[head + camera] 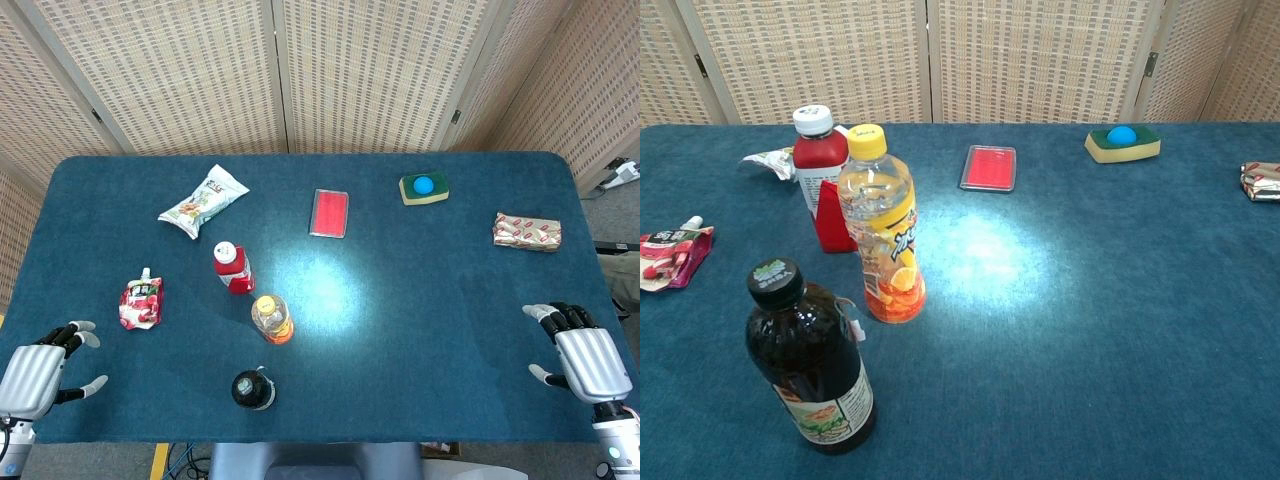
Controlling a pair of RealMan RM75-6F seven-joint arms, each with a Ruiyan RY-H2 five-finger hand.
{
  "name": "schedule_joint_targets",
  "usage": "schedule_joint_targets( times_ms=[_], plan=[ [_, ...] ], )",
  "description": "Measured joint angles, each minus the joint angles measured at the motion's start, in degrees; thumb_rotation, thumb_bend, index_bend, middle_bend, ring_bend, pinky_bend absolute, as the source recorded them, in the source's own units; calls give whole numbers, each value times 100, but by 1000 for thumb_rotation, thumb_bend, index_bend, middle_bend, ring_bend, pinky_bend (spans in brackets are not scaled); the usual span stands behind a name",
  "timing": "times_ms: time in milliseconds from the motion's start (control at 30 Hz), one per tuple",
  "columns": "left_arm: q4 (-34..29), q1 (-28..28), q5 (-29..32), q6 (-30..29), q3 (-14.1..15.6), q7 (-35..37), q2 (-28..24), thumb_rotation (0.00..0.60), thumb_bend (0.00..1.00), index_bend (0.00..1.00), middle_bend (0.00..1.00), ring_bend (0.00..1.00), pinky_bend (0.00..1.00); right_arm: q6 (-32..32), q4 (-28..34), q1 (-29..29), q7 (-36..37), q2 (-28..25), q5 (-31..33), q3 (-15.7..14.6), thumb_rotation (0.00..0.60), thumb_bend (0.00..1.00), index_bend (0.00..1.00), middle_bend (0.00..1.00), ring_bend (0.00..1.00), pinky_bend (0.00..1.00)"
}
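My left hand (45, 368) hovers over the table's near left corner, fingers spread, holding nothing; the red spouted pouch (140, 303) (672, 255) is the nearest thing to it. My right hand (580, 350) hovers over the near right edge, fingers apart and empty, well below the red-patterned snack pack (526, 231) (1261, 181). Neither hand shows in the chest view. Three bottles stand upright left of centre: a red one with a white cap (233, 267) (823, 178), an orange-drink one with a yellow cap (272, 318) (883, 226), and a dark one with a black cap (253, 389) (812, 360).
A white snack bag (203, 201) (770, 160) lies at the back left. A flat red box (329, 212) (989, 167) sits at mid-back. A yellow-green sponge with a blue ball on it (424, 187) (1123, 142) is at the back right. The blue table (420, 320) ends before woven screens.
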State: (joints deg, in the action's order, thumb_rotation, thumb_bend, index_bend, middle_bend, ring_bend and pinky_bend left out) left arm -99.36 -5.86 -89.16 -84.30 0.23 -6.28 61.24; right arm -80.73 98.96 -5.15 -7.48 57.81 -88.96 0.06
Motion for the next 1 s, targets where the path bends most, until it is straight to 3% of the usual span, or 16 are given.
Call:
schedule_joint_targets(
  times_ms=[633, 1000],
  plan=[
    [-94, -26, -123, 37, 33, 125, -10, 600, 21, 432, 309, 338, 561, -133, 2, 46, 210, -73, -51, 13, 600, 0, 255, 276, 180, 222],
    [-243, -227, -164, 152, -109, 694, 37, 600, 21, 421, 309, 338, 569, -308, 52, 125, 288, -104, -218, -37, 600, 0, 255, 277, 180, 222]
  ],
)
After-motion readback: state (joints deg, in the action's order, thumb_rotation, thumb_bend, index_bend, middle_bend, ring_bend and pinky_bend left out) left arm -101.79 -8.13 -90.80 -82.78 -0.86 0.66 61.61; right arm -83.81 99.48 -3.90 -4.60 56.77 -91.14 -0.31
